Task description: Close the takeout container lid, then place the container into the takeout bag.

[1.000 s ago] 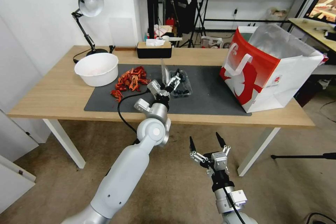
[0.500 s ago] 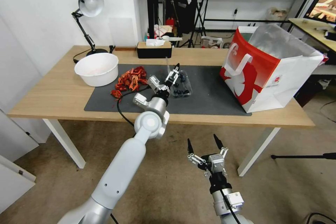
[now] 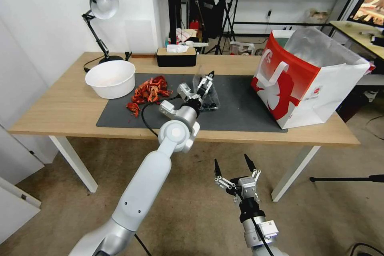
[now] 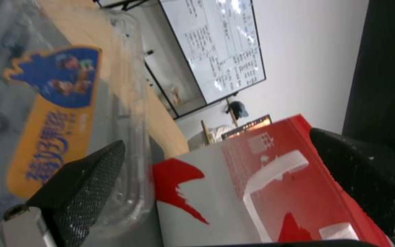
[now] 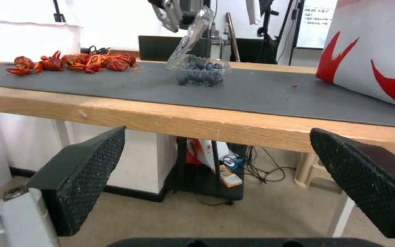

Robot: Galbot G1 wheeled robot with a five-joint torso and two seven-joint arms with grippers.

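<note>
While the one takeout container [image 3: 209, 102] sits left of the one takeout bag [image 3: 308, 78], my left gripper [image 3: 205, 83] (fingers spread) presses its lid [image 5: 192, 34]; my right gripper [image 3: 234, 164] hangs open, empty, below it.

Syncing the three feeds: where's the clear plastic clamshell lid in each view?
Head view: clear plastic clamshell lid at mat centre, tilted over the berries, against the left claw.
Left wrist view: close up, orange-and-blue sticker showing.
Right wrist view: leaning above the berries.
Shared landmark: red-and-white paper takeout bag.
</note>
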